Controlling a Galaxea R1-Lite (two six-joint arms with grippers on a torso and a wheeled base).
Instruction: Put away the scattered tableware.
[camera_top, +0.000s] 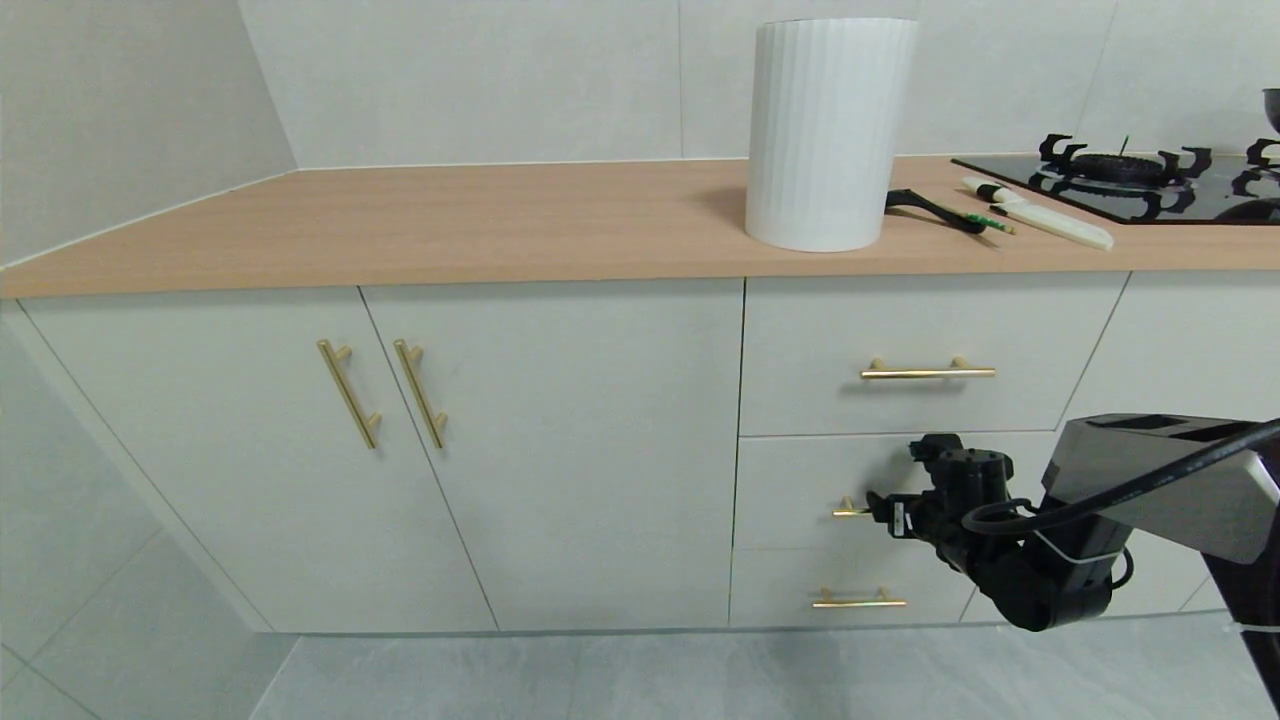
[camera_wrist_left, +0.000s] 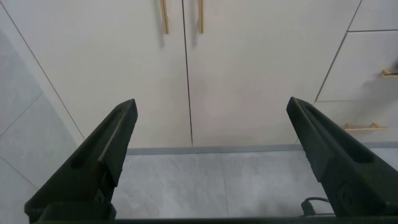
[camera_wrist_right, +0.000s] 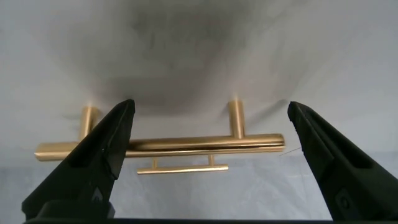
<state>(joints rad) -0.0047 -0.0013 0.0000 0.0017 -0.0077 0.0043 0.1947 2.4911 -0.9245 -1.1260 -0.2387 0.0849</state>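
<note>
Opening the middle drawer looks to be the step in hand, to make a place for the tableware.

**Step**
- Right gripper (camera_top: 885, 512): at 4 o'clock in the head view, jaws spread wide in front of the middle handle (camera_wrist_right: 186, 145), not touching it. Advice: ease in until the bar sits deep between the fingers, close between its two posts, then pull straight out. A grip near one end may slip or skew the drawer.
- Left gripper (camera_wrist_left: 211, 118): jaws spread, holding nothing, facing the doors (camera_wrist_left: 249, 68) and the floor.

**Around**
- Counter (camera_top: 450, 220): runs from 9 to 3 o'clock.
- Cylinder (camera_top: 825, 130): white, ribbed, upright on the counter at 1 o'clock.
- Hob (camera_top: 1120, 180): at 2 o'clock.
- Tableware: lies on the counter between cylinder and hob, at the cylinder's 3 o'clock. It comprises a white tool (camera_top: 1040, 215), a black tool (camera_top: 935, 208) just beside the cylinder's foot, and a thin green piece (camera_top: 985, 222) between them.
- Top handle (camera_top: 928, 372): at 12 o'clock from the middle handle.
- Bottom handle (camera_top: 858, 601): at 6 o'clock from it.

**In the way**
- Nothing visible lies between the jaws and the bar.
- The cylinder crowds the black tool — likely awkward for a later pick.
</note>
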